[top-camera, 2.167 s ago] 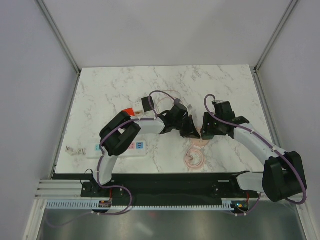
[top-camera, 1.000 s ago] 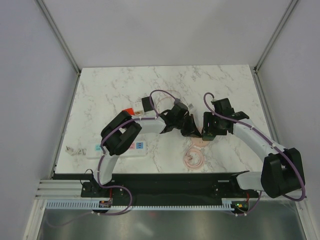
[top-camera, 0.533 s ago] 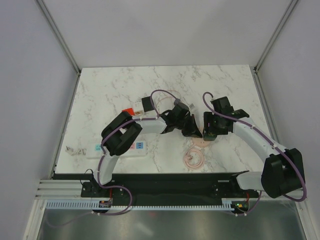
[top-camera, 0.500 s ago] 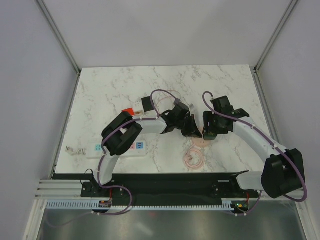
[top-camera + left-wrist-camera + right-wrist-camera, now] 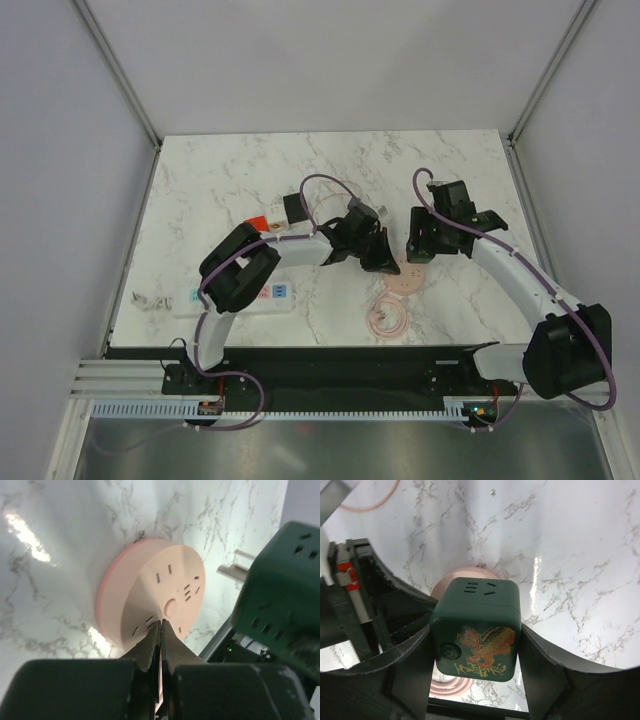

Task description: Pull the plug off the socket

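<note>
**Plug looks free of the socket**

Left, near edge: white power strip point(image 5: 275, 293), no gripper at it. Your left gripper point(image 5: 161, 626) is pinched shut on nothing, tips pressing the pink round socket point(image 5: 160, 580) mid-table. Just right, the green cube plug point(image 5: 280, 595) hangs apart from the socket, prongs point(image 5: 235, 562) bare, clamped in your right gripper point(image 5: 476, 630). Pull looks done; setting the plug down seems all that's left.

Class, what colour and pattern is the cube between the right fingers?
Dark green cube with gold-and-red dragon-like print; best in right wrist view.
</note>
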Action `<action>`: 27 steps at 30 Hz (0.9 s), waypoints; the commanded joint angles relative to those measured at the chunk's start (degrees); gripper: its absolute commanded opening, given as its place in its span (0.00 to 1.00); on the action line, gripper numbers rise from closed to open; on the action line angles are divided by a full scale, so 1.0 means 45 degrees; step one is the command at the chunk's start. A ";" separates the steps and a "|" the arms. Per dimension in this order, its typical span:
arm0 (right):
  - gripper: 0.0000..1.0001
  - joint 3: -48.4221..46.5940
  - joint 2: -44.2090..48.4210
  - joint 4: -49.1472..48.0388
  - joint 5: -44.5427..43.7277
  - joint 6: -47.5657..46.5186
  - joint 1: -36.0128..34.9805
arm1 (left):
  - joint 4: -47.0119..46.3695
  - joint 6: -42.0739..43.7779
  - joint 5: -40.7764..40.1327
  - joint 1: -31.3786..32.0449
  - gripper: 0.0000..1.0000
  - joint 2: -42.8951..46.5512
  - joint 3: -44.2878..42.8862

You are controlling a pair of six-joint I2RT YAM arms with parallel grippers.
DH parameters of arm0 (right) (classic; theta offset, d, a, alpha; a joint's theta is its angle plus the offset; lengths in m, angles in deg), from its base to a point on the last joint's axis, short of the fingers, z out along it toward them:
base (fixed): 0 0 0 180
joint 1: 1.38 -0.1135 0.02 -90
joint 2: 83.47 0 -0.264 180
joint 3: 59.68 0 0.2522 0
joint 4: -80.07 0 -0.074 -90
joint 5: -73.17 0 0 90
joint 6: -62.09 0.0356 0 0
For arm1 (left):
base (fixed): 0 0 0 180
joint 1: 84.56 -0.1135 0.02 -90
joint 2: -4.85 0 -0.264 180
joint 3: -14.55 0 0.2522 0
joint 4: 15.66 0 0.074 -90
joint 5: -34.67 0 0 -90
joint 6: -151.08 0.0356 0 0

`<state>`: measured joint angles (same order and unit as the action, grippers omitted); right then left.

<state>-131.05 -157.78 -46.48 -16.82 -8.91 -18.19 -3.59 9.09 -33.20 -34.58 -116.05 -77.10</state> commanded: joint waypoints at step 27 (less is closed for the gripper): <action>0.00 0.1455 -0.3836 -1.4050 -0.0979 0.1441 0.0007 | 0.0415 0.1571 -0.1147 -0.2883 0.02 1.2116 0.7482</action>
<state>-121.28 -171.11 -98.15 -18.26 -1.52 -17.45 -0.29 15.21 -35.38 -47.44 -67.11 -45.96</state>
